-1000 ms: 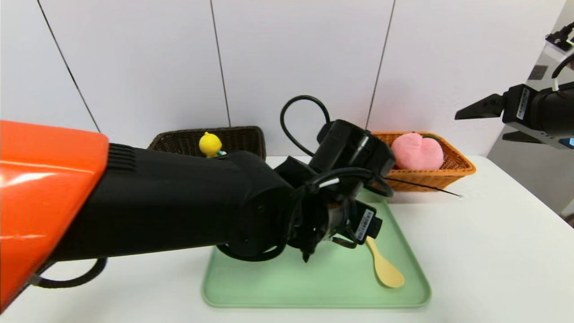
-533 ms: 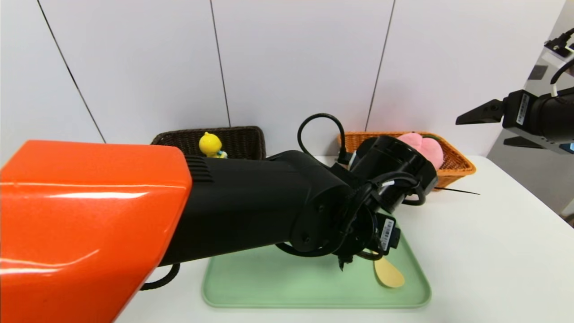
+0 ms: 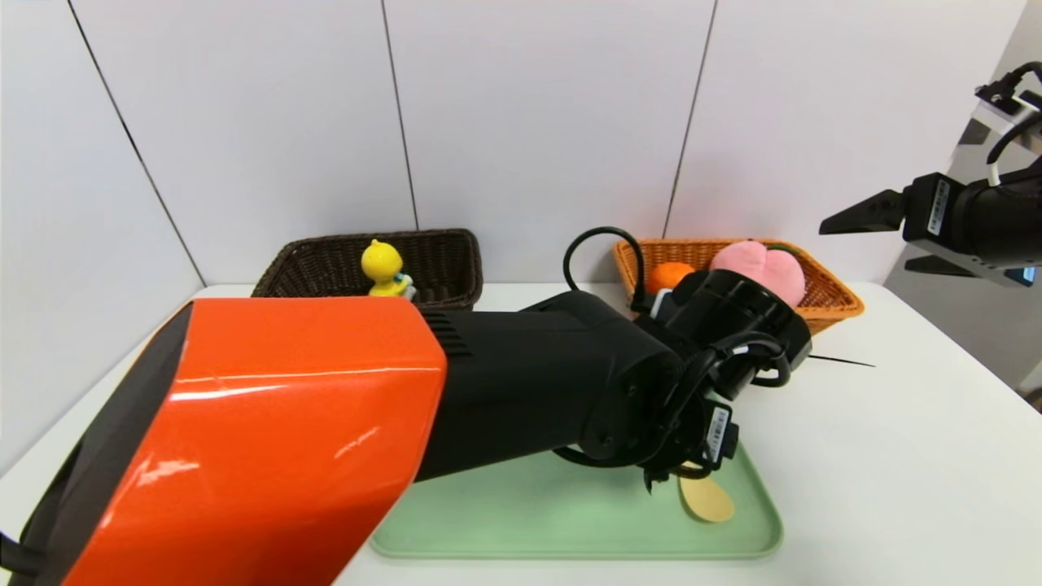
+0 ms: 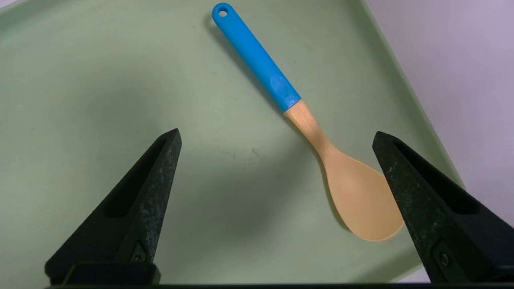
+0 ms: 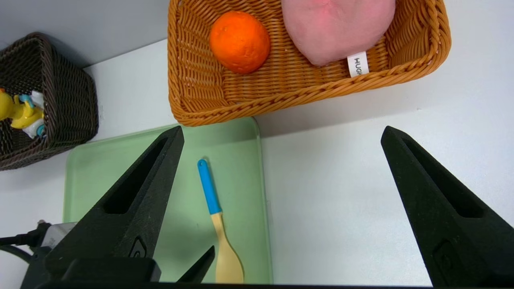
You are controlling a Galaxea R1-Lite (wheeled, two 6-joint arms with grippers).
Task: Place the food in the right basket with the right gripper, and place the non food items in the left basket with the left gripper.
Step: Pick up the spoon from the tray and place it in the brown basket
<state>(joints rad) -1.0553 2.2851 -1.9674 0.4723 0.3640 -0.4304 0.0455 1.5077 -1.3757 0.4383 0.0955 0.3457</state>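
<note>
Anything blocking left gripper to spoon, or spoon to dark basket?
Nothing visible stands between the open left gripper and the spoon on the green tray below. Toward the dark basket, only its near wall and rim look to need clearing; the duck toy already sits inside.

This is looking like a robot lab: 2 black robot arms (image 3: 521, 382) are reaching over a white table (image 3: 879, 456), black wires (image 3: 602, 232) are looping around, and plain white panels (image 3: 545, 122) are standing behind.
</note>
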